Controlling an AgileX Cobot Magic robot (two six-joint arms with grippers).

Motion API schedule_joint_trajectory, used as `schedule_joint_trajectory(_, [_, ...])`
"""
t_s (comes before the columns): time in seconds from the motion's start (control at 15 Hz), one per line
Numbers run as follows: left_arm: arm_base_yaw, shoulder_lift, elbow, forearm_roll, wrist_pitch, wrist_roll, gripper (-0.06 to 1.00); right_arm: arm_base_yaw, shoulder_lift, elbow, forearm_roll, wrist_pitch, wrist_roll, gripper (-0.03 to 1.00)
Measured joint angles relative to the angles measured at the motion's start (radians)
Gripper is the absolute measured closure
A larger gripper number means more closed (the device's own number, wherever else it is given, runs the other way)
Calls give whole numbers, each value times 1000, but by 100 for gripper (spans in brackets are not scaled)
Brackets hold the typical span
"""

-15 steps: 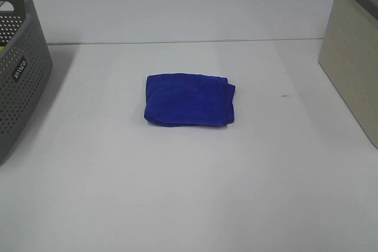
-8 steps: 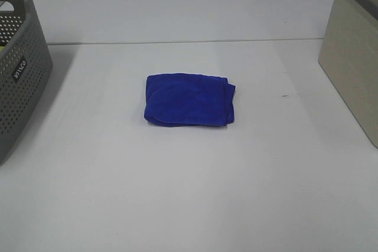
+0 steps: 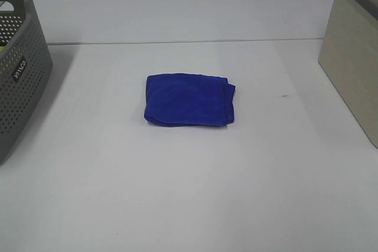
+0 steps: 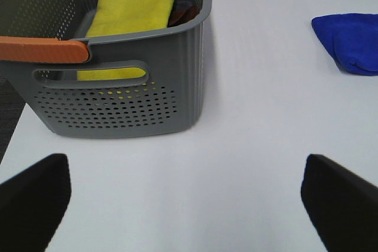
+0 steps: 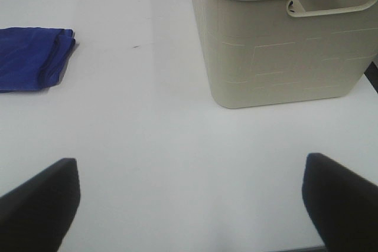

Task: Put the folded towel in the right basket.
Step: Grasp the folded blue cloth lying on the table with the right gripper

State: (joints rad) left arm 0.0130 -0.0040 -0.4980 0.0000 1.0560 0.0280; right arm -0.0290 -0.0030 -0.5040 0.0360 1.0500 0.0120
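A folded blue towel (image 3: 189, 100) lies flat on the middle of the white table; it also shows in the left wrist view (image 4: 348, 41) and the right wrist view (image 5: 32, 57). The right basket (image 3: 354, 57) is beige with a grey rim at the table's right edge, and the right wrist view (image 5: 277, 39) shows something blue inside it. Neither arm appears in the high view. My left gripper (image 4: 189, 205) is open and empty, near the grey basket. My right gripper (image 5: 189, 205) is open and empty, in front of the beige basket.
A grey perforated basket (image 3: 18, 69) stands at the left edge; in the left wrist view (image 4: 118, 87) it holds a yellow towel (image 4: 127, 13) and has an orange handle (image 4: 41, 49). A seam (image 3: 177, 42) crosses the table behind the blue towel.
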Motion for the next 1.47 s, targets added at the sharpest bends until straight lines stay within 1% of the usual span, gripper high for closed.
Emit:
schedule_joint_trajectory(1.27, [0, 0, 0, 0, 0, 0, -4, 0, 4, 0, 4, 0, 0, 0])
schedule_joint_trajectory(1.4, [0, 0, 0, 0, 0, 0, -4, 0, 127, -39, 31, 26, 0, 0])
schedule_joint_trajectory(1.47, [0, 0, 0, 0, 0, 0, -4, 0, 397, -173, 88, 95, 0, 0])
